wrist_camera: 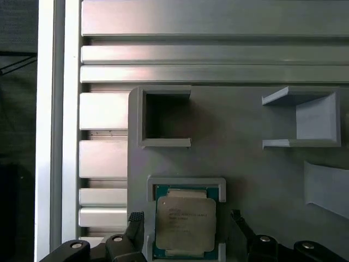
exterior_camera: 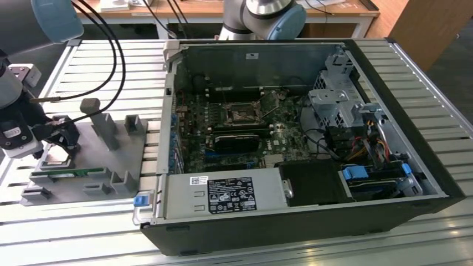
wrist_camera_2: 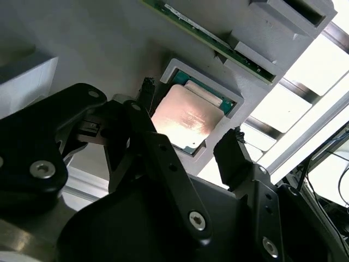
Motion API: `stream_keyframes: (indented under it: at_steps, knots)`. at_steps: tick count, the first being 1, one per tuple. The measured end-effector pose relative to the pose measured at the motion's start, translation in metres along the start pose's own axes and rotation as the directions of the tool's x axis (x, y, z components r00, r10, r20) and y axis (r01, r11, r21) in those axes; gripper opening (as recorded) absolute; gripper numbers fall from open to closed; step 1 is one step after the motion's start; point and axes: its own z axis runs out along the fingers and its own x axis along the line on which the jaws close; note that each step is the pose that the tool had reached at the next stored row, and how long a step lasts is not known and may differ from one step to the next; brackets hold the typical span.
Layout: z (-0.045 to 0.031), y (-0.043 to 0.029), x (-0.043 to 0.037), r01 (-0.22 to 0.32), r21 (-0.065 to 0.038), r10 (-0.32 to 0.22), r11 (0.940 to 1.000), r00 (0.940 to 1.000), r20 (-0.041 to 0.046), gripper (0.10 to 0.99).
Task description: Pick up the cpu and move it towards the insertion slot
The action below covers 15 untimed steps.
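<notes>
- Gripper sits at the exterior view's left, low over a grey fixture tray on the slatted worktop. Its fingers are spread apart, clamped on nothing.
- cpu is directly under the gripper, lying flat in a square pocket of the tray w/ its silver top up. In the first wrist view the cpu lies between the two fingertips.
- Edges: the pocket's raised rim runs round the chip. Each fingertip stands just outside that rim.
- Green memory stick lies in the tray just beside the cpu pocket, near the gripper.
- Upright grey posts stand near the gripper, on the exterior view's right of it.
- Open pc case is further right, well apart from the gripper. Its side wall stands between tray and board.
- Insertion slot is inside the case, open from above, w/ a black block just beside it.
- Label on the silver box has print too small to read. The cpu lid shows faint print lines.
</notes>
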Motion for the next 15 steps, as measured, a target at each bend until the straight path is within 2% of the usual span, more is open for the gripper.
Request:
stream_keyframes:
  at_steps: [5, 6, 15]
  knots:
    - [0.0022, 0.0, -0.0001, -0.005, 0.002, 0.005, 1.0, 1.0, 0.0, 0.702]
    - [0.0022, 0.0, -0.0001, -0.005, 0.002, 0.005, 1.0, 1.0, 0.0001, 0.635]
    - [0.0028, 0.002, -0.0001, -0.003, 0.002, 0.003, 1.0, 1.0, 0.0002, 0.62]
